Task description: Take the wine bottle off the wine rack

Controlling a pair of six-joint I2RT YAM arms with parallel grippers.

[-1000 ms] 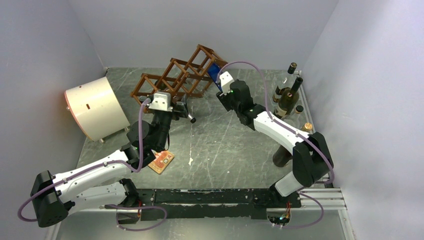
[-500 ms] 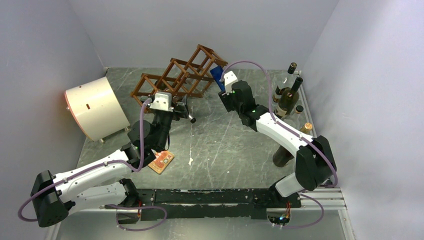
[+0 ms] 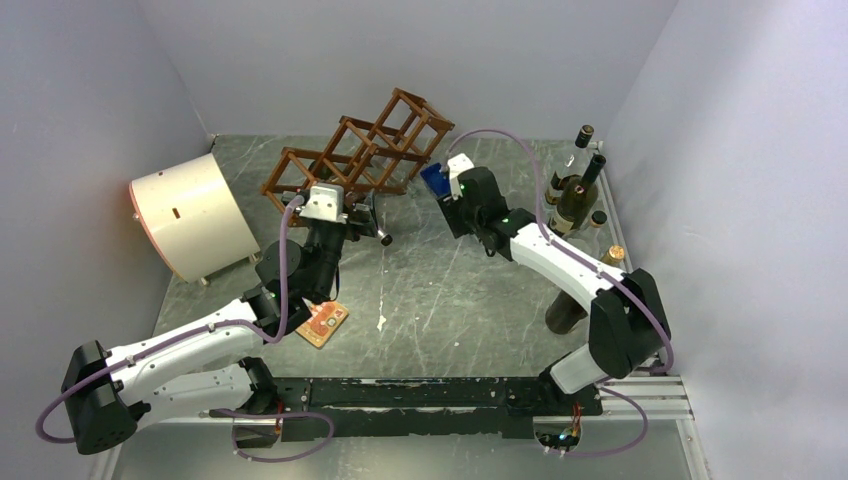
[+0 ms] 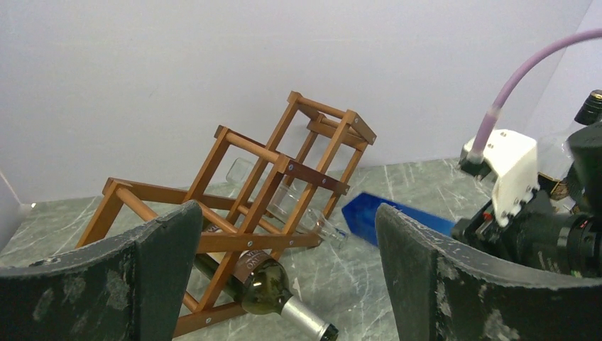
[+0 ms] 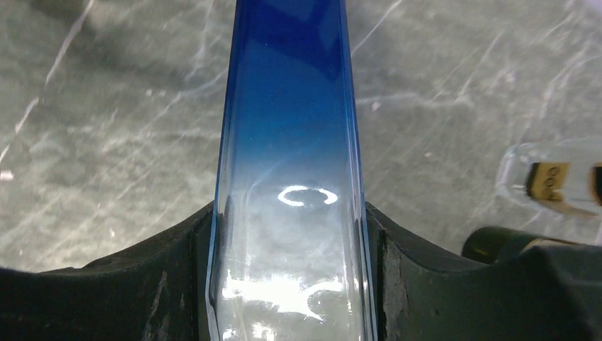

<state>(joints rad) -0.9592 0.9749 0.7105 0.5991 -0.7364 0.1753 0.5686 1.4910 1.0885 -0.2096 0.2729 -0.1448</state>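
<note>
Grey marbled tabletop (image 3: 450, 290) now shows between the wine rack (image 3: 355, 155) and the blue wine bottle (image 3: 432, 177), drawn clear near the far edge. Right hand (image 3: 441, 190) pinches it, left hand (image 3: 366, 222) hangs spread; removal looks done.

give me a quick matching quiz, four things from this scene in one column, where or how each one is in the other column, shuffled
Things:
1. blue bottle
2. dark green bottle
3. cream drum
4. left hand

States:
a. lying low in the wine rack, neck poking out
b. open, holding nothing
c. clamped in the right hand, outside the rack
d. far left in the top view, apart from the rack

Pairs: 1-c, 2-a, 3-d, 4-b
</note>
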